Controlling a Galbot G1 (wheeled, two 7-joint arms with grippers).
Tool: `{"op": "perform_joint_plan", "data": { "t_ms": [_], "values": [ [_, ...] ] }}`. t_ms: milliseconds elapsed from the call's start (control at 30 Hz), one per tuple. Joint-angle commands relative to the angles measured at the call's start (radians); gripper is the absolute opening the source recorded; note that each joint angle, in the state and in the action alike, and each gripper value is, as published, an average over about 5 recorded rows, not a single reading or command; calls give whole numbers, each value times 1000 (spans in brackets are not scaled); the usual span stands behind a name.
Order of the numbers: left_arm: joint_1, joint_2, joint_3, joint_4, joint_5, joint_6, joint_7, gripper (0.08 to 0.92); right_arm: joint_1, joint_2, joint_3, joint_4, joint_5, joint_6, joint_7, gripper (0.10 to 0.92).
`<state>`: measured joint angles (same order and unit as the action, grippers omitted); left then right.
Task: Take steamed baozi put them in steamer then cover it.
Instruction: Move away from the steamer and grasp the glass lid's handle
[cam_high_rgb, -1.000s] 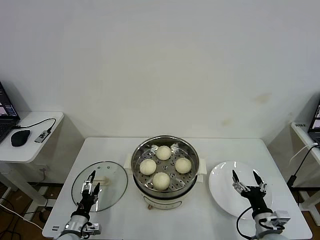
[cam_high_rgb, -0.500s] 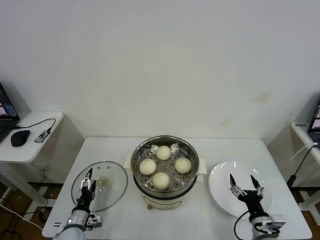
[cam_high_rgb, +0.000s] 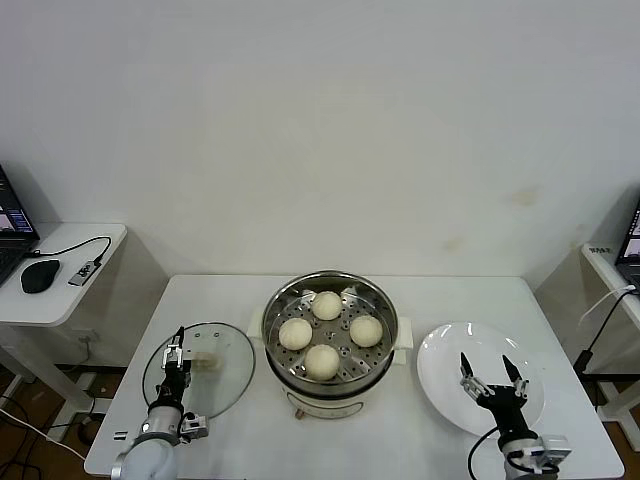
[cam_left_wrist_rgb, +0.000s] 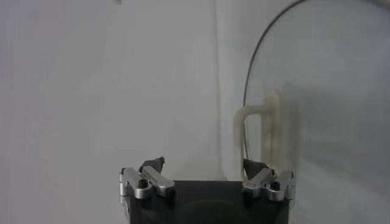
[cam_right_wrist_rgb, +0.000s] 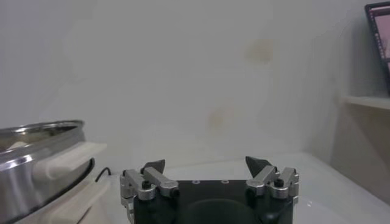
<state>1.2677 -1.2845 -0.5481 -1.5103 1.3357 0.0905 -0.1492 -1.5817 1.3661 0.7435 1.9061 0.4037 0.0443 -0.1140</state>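
Head view: the left hand (cam_high_rgb: 175, 352) hovers with fingers apart over the near part of the cover (cam_high_rgb: 200, 372), which lies flat on the worktop (cam_high_rgb: 420, 295) left of the steamer (cam_high_rgb: 330, 340). The right hand (cam_high_rgb: 486, 371), fingers also spread and empty, hangs above the white plate (cam_high_rgb: 440, 360) on the steamer's right. Four baozi (cam_high_rgb: 322, 361) sit on the perforated tray inside the uncovered steamer.
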Motion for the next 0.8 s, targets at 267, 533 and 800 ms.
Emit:
{"op": "perform_joint_plan", "data": {
  "t_ms": [267,533,800],
  "values": [
    [-67,-11,3,82,-25,17,-25,823,-6,-2,0,-1,0,3,2,823],
    [-72,-20,6,116,-47,9,-62,820,-16,-1,0,8,-2,6,1,823],
    [-79,-18,5,163,-58,-10,-73,672,-27,1,1,21,-4,6,1,823]
  ]
}}
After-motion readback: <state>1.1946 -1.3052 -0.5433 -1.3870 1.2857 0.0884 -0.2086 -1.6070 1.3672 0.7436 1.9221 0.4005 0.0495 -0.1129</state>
